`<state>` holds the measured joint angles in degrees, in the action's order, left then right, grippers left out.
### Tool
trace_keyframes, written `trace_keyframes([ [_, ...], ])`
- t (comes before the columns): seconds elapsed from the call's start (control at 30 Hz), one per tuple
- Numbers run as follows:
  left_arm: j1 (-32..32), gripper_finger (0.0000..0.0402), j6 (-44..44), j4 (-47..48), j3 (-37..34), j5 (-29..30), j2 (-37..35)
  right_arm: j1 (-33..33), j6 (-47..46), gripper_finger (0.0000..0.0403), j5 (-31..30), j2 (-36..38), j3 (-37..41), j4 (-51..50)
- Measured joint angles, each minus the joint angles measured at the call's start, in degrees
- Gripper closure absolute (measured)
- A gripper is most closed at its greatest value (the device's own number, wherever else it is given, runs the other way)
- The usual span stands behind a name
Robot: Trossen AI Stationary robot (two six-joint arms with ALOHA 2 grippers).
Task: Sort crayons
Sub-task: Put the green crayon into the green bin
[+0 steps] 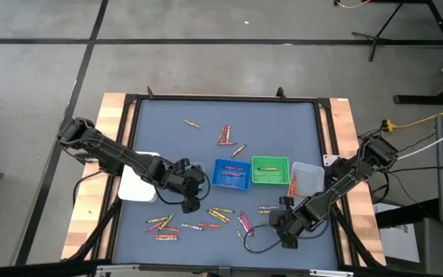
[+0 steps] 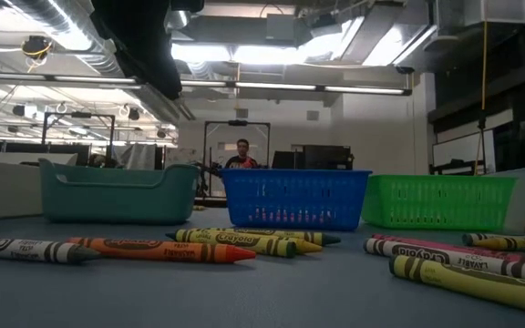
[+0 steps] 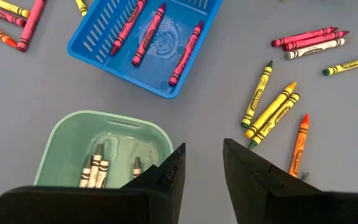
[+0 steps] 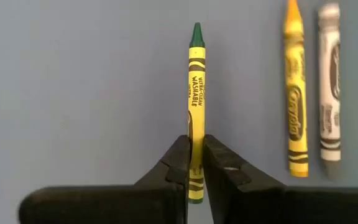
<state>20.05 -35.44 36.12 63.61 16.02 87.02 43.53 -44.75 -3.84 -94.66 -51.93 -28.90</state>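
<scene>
Gripping a green-tipped crayon (image 4: 196, 106) with a yellow-green wrapper, the right gripper (image 4: 196, 163) has its two dark fingers (image 4: 176, 163) closed on the lower part of the stick, whose pointed end projects forward over the grey-blue table (image 4: 92, 81). In the right wrist view, a yellow-orange crayon (image 4: 296, 93) and a grey crayon (image 4: 330, 84) lie side by side on the table, apart from the held one. In the high view the right gripper (image 1: 287, 231) sits near the front edge of the table, right of centre.

The left gripper (image 3: 202, 171) stands with its jaws parted and holds nothing. It hovers beside the teal tray (image 3: 73, 143), which contains several grey crayons (image 3: 95, 171). In the high view this gripper (image 1: 191, 201) is left of the blue tray (image 1: 231, 173).

Tray arrangement, high view, left to right:
- white tray (image 1: 137, 188), partly under the left arm
- blue tray, holding three red crayons (image 3: 151, 34)
- green tray (image 1: 270, 170)
- clear tray (image 1: 306, 178)

Loose crayons (image 1: 220, 212) remain scattered on the table in front of the trays; another small group (image 1: 225, 136) lies behind them. The low view shows an orange crayon (image 2: 162, 249) and further crayons lying flat in the foreground, with a person (image 2: 241, 157) in the room beyond.
</scene>
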Motion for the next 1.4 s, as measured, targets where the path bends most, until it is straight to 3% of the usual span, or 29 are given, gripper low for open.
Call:
trace_keyframes([
  [0.37,0.0,0.0310,0.0,-0.4,0.0,0.0,0.0,-0.1,9.0,0.0371,-3.5,0.1,-11.2,-10.1],
  [0.7,0.0,0.0310,2.8,-5.1,0.0,0.0,0.0,-1.1,13.7,0.0370,-22.2,0.2,-17.7,-29.9],
  [0.9,0.0,0.0310,5.5,-8.5,0.0,0.0,0.0,-6.6,13.8,0.0370,-22.7,0.2,-17.7,-36.9],
  [1.4,0.3,0.0310,7.6,-11.0,0.0,0.0,0.0,-22.2,25.7,0.0370,-22.7,0.2,-17.7,-37.0],
])
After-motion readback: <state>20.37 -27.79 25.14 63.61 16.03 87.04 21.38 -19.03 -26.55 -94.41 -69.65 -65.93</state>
